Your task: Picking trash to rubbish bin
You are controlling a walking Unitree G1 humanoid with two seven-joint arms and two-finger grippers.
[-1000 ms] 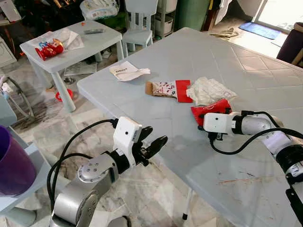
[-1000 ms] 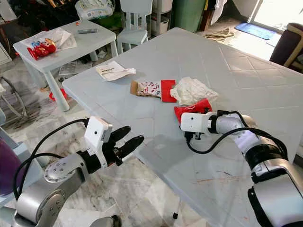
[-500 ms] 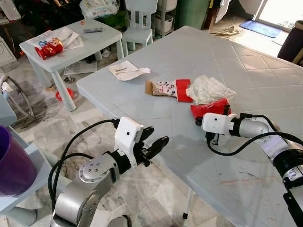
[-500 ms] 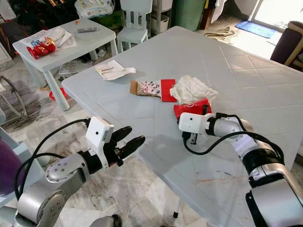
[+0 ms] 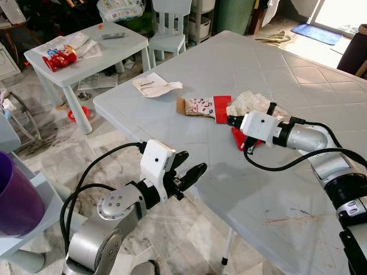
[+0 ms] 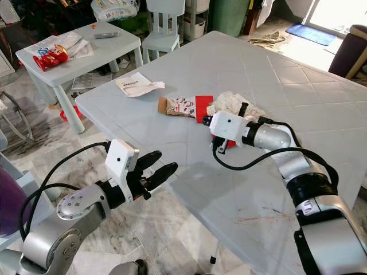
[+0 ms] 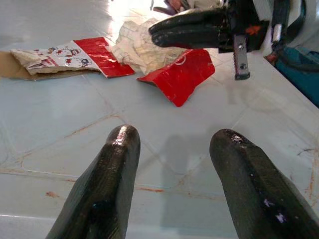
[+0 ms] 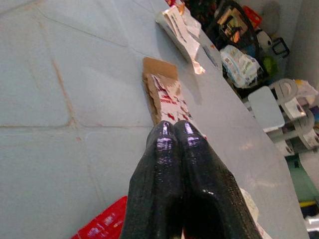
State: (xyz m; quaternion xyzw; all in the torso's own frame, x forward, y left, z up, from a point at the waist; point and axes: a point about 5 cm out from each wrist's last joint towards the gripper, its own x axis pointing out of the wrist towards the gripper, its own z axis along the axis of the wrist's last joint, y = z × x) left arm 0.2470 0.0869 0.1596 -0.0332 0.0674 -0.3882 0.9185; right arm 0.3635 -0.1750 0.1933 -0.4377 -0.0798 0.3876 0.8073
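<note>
A crumpled red wrapper [image 7: 179,74] lies on the grey table [image 5: 298,189], partly hidden under my right wrist [image 5: 238,138]. My right gripper [image 5: 231,121] hovers just above it, shut with nothing between its fingers [image 8: 173,149]. It points toward a flat printed carton with a red end [image 5: 200,107]. A crumpled white paper [image 5: 252,103] lies just behind the gripper. My left gripper [image 5: 192,162] is open and empty, held off the table's near edge and facing the red wrapper.
A folded white paper [image 5: 155,86] lies near the table's far left corner. A purple bin [image 5: 14,197] stands at my left. A small white table [image 5: 109,54] with a red snack bag [image 5: 59,57] and a white chair [image 5: 169,26] stand beyond.
My right gripper has moved from beside the red wrapper up and to the left, over it, toward the carton. The left arm has barely moved.
</note>
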